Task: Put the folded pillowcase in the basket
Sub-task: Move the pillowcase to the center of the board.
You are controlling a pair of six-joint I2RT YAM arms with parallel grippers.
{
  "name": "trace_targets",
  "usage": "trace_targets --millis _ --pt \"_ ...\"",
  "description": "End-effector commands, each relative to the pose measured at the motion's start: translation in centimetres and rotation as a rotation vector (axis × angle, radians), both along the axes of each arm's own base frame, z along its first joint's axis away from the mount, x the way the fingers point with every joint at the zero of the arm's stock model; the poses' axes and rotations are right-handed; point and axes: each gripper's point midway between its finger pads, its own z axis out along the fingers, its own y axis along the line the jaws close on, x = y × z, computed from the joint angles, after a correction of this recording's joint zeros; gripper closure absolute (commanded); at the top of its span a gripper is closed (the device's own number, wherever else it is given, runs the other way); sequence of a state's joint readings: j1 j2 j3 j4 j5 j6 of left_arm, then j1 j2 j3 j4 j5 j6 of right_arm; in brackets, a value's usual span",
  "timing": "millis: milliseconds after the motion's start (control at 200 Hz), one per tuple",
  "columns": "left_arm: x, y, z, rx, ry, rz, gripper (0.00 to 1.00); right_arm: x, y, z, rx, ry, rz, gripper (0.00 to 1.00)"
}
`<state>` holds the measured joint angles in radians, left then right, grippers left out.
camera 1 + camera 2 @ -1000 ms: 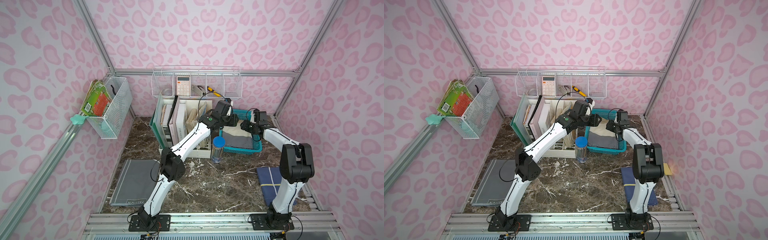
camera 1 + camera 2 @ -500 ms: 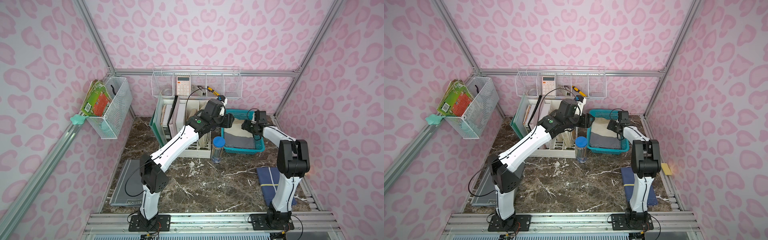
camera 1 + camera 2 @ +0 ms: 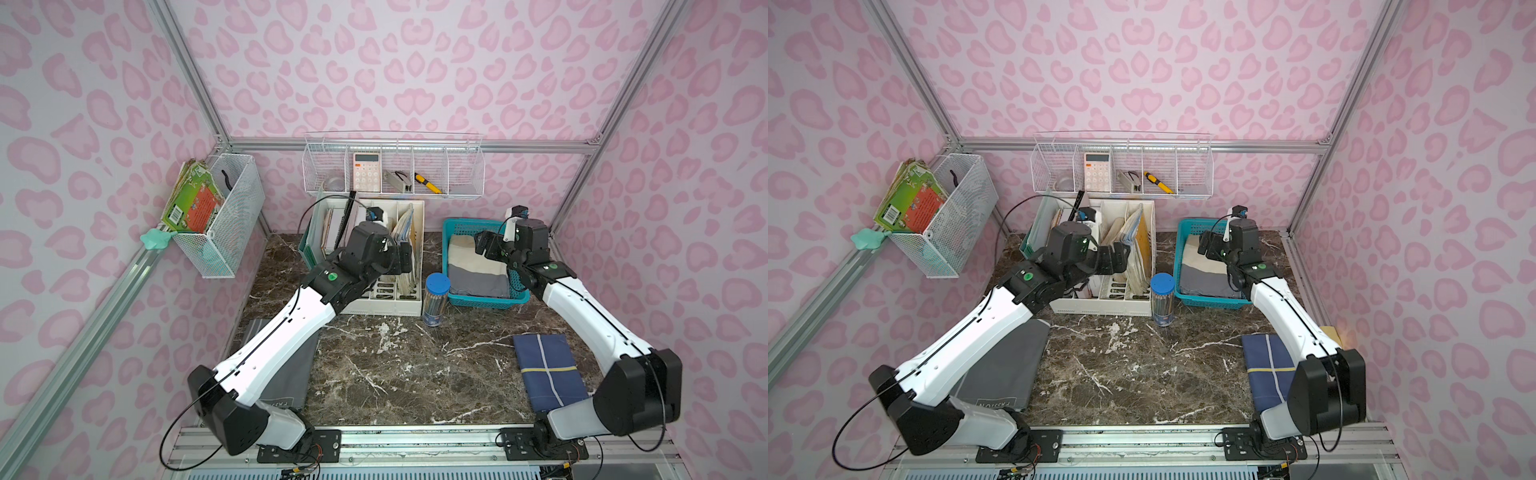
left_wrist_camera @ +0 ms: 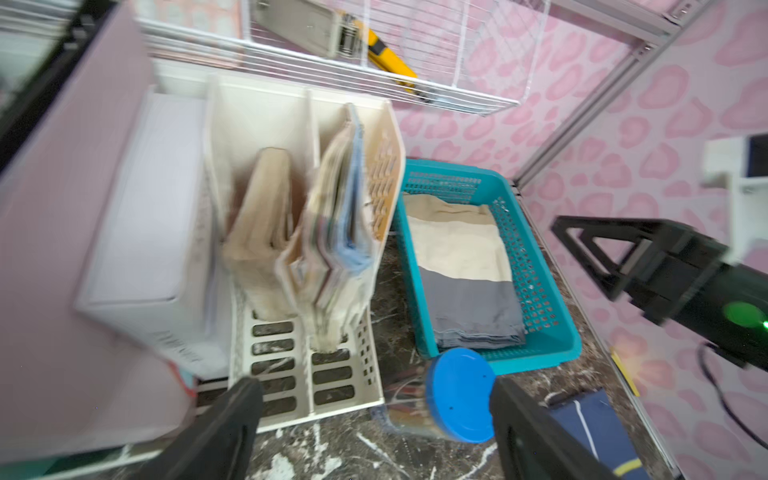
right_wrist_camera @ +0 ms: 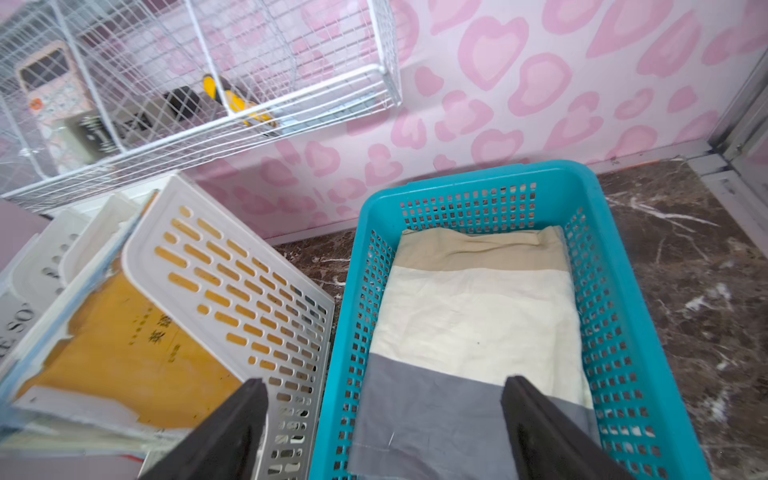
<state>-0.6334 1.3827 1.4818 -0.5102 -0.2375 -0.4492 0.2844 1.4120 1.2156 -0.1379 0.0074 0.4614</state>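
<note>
The left gripper [image 4: 374, 395] has backed away from the basket [image 5: 478, 174], released. The right gripper [image 5: 384, 384] hovers released over the pillowcase [image 5: 469, 324].

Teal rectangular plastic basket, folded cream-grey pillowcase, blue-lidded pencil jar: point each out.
Teal rectangular plastic basket [image 5: 478, 176], right wrist view, far rim.
Folded cream-grey pillowcase [image 5: 473, 320], right wrist view, cream panel.
Blue-lidded pencil jar [image 3: 437, 284], in a top view, blue lid.
</note>
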Motion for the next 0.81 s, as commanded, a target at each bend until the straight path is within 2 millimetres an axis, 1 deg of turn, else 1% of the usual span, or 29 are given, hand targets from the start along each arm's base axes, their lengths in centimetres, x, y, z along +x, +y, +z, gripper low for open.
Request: trace_targets --millis 0,65,150,245,315,420,555,700,800 --pt "-1.6 4.8 -1.9 0.054 0.035 0.155 0.01 -2.6 0.5 2.3 -0.041 -0.08 0.005 0.08" --pt "-2.7 7.8 -2.7 0.072 0.058 0.247 0.01 -4.7 1.3 3.4 -0.053 -0.119 0.03 0.07" --pt "-4.4 11.5 -4.2 0.087 0.114 0.357 0.01 -7.2 2.7 4.1 -0.063 -0.168 0.069 0.06" --pt "-6.2 14.6 -5.6 0.088 0.158 0.449 0.01 -9.7 4.1 4.3 -0.066 -0.201 0.106 0.04" --pt "-7.5 16.2 -6.4 0.084 0.173 0.49 0.01 -11.3 5.3 4.1 -0.07 -0.214 0.142 0.03" --pt "-9.3 17.9 -7.3 0.079 0.184 0.538 0.01 -13.4 6.8 3.2 -0.091 -0.213 0.182 0.02" --pt "-11.5 20.6 -8.5 0.094 0.195 0.627 0.01 -15.4 8.5 1.8 -0.128 -0.202 0.23 0.02" --pt "-13.3 23.2 -11.2 0.095 0.271 0.732 0.01 -17.1 9.9 1.1 -0.154 -0.205 0.257 0.02" --pt "-14.1 24.6 -13.3 0.054 0.346 0.805 0.01 -17.8 10.3 1.6 -0.156 -0.214 0.256 0.02"
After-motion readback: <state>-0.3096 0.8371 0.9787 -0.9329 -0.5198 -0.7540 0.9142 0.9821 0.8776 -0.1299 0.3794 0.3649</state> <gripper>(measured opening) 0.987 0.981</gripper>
